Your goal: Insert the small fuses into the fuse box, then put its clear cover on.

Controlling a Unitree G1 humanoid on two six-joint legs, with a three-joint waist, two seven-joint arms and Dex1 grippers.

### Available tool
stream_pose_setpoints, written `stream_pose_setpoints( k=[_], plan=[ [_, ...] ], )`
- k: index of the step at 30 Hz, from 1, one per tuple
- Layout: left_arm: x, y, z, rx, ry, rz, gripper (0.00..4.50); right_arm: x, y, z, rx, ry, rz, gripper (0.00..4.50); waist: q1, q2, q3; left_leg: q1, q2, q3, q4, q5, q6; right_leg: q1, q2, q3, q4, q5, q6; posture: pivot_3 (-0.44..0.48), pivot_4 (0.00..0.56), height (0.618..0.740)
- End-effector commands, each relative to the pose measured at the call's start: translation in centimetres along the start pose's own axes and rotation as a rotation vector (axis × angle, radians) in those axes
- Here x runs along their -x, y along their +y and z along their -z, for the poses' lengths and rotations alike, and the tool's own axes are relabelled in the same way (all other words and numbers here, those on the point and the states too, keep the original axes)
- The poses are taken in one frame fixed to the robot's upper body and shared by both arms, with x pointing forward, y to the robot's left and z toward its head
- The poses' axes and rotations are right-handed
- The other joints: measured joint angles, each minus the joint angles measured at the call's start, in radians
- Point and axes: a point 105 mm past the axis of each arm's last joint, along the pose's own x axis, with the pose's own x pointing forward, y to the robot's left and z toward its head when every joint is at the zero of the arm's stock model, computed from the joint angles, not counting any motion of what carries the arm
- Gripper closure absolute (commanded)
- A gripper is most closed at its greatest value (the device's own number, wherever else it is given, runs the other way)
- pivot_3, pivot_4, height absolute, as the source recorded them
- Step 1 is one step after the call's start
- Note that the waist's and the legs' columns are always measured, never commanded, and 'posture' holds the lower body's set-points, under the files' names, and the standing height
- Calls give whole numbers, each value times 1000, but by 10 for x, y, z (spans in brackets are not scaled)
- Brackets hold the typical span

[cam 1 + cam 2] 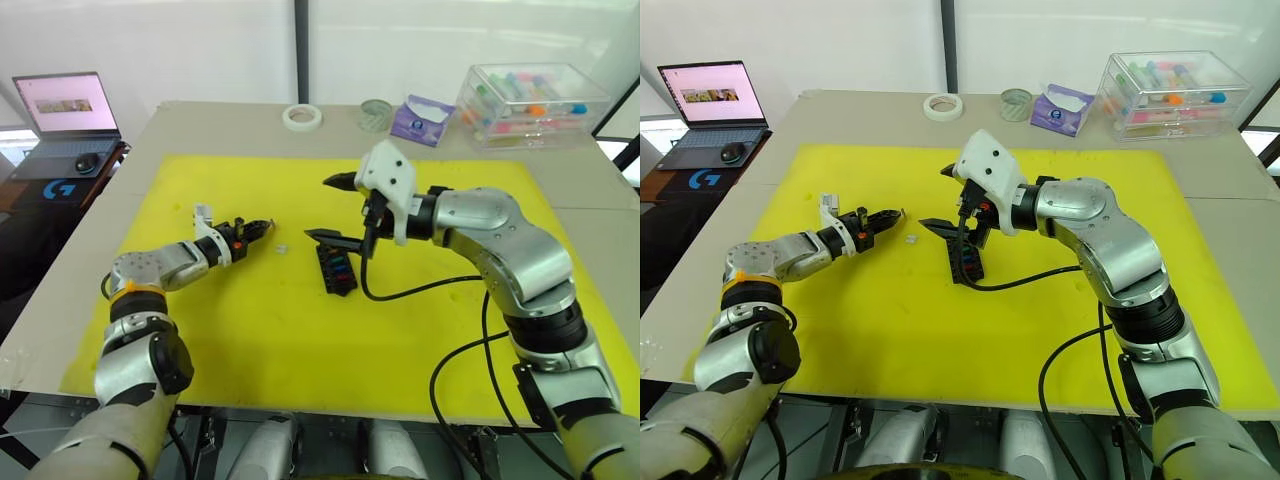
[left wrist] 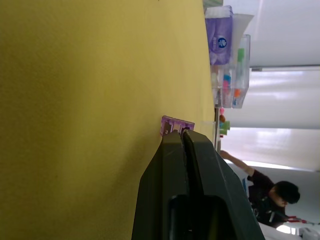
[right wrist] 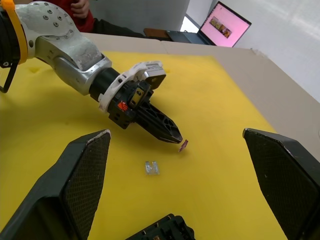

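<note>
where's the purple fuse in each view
left eye view: purple fuse at the left gripper tips, on the yellow mat.
right eye view: same spot.
left wrist view: just past the shut fingers.
right wrist view: at the left gripper's tip.
shared landmark: the left gripper's tip.

I see a beige table (image 1: 90, 250) carrying a yellow foam mat (image 1: 260, 330); a white tape roll (image 1: 302, 117), purple tissue pack (image 1: 421, 119) and clear tube box (image 1: 530, 103) line its far edge.
</note>
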Motion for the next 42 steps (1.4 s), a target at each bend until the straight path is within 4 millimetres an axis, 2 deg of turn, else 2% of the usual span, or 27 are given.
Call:
stream_pose_setpoints(
  k=[1, 15, 23, 26, 29, 36, 42],
  plan=[
    [1, 31, 20, 75, 50, -84, 4471, 5, -2, -18, 55, -51, 20, 0, -1, 0, 0, 0, 0, 0, 0, 0, 0, 0, 0, 0, 0, 0, 0, 0, 150, 740],
    [18, 33, 16, 13, 39, -105, 4471, 4, 0, -18, 54, -52, 10, 0, -25, 1, -1, 0, 1, 0, -2, 0, 0, -1, 1, 0, 0, 0, 0, 0, 150, 740],
    [20, 35, 19, -42, 32, -113, 4471, 4, 0, -18, 56, -50, 7, 0, -27, 1, -1, 0, 1, 0, -3, 0, 0, -3, 1, 1, 0, 0, 0, 0, 150, 740],
    [20, 37, 18, -29, 16, -117, 3910, 4, 0, -17, 55, -47, 6, 0, -28, 1, -1, 0, 1, 1, -3, 0, 0, -3, 1, 1, 0, 0, 0, 0, 150, 740],
    [20, 37, 16, -17, 0, -113, 2914, 4, 1, -16, 54, -42, 2, 0, -26, 1, -1, 0, 1, 1, -3, 0, 0, -3, 1, 2, 0, 0, 0, 0, 150, 740],
    [25, 35, 15, 6, -10, -97, 2914, 5, 0, -16, 55, -38, 3, 0, -27, 1, -1, 0, 1, 1, -3, 0, 0, -3, 1, 2, 0, 0, 0, 0, 150, 740],
    [25, 38, 11, 98, -65, -83, 2914, 3, 0, -16, 52, -41, -1, 0, -28, 1, -1, 0, 1, 1, -4, 0, 0, -5, 2, 2, 0, 0, 0, 0, 150, 740]
  ],
)
